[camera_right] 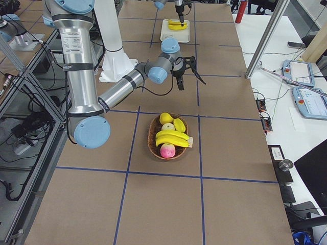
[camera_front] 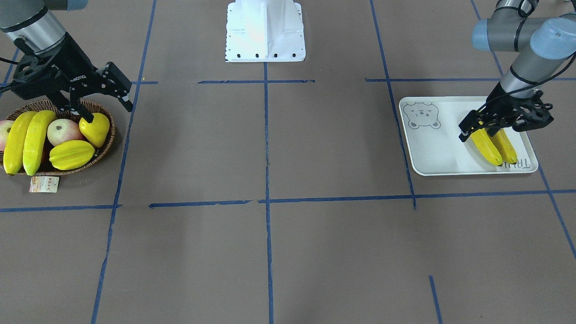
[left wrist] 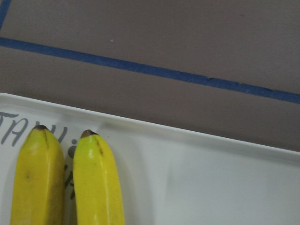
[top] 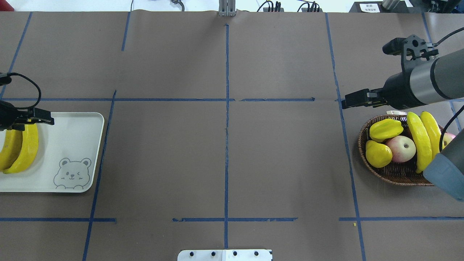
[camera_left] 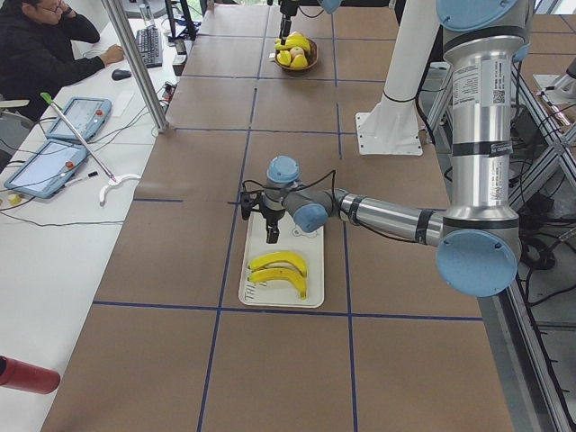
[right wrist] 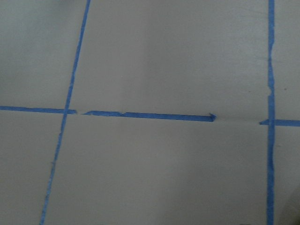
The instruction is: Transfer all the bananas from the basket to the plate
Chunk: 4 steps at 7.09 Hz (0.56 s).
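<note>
Two bananas lie side by side on the plate, a pale tray with a bear drawing. They also show in the overhead view and in the left wrist view. My left gripper is open just above their near ends and holds nothing. Two more bananas lie in the wicker basket. My right gripper is open and empty, hovering by the basket's side nearest the table's middle.
The basket also holds a star fruit, a pear and an apple. A paper tag lies beside it. A white stand is at the table's edge. Blue tape lines cross the brown surface.
</note>
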Available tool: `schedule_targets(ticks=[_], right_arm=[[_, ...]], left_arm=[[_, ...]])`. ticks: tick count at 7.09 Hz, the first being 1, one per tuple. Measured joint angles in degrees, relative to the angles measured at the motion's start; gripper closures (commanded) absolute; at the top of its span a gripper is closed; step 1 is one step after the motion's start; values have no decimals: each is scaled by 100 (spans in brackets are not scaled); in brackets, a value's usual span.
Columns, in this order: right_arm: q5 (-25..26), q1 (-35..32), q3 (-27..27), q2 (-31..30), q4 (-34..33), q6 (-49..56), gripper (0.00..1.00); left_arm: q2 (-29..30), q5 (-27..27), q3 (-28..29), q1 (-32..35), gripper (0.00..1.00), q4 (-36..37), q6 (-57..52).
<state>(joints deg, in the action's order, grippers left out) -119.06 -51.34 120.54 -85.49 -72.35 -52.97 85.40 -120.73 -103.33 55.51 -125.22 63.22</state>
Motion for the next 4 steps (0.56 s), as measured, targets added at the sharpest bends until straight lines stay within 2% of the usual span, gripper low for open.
schedule_targets(ticks=[2, 4], right_arm=[[42, -153, -14, -550, 16, 326, 0], [311, -268, -39, -1069, 3, 766, 0]], left_arm=[[412, -492, -303, 133, 0, -25, 768], [987, -405, -366, -231, 0, -34, 1841]])
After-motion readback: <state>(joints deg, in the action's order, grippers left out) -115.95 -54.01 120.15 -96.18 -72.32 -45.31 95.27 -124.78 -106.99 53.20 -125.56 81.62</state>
